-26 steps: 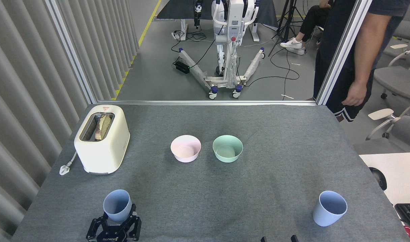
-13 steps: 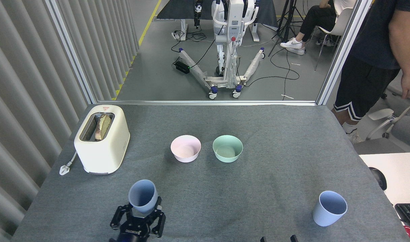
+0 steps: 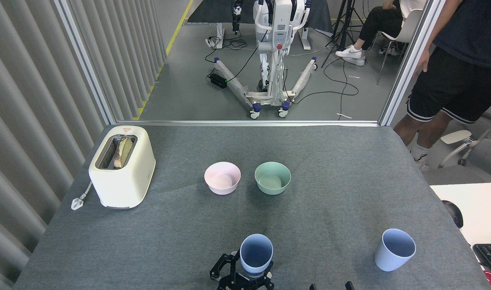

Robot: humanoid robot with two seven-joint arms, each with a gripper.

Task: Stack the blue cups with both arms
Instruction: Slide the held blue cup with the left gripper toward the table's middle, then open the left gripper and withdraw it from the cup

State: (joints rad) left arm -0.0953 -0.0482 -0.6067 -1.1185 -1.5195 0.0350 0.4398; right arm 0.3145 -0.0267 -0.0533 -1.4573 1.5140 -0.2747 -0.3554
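Blue cup (image 3: 256,254) clamped upright in your left gripper (image 3: 242,276); second blue cup (image 3: 394,249) stands apart; right gripper (image 3: 330,286) state cannot be told

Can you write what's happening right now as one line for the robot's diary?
left gripper: shut on blue cup, near table middle front | second blue cup: upright, right side of table, untouched | right gripper: only tips at bottom edge | stack: not yet done

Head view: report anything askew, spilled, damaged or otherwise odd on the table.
Nothing is spilled or damaged. The toaster has its plug lying loose on the table, unconnected. One blue cup is upright in the left gripper; the other blue cup stands upright alone at the right.
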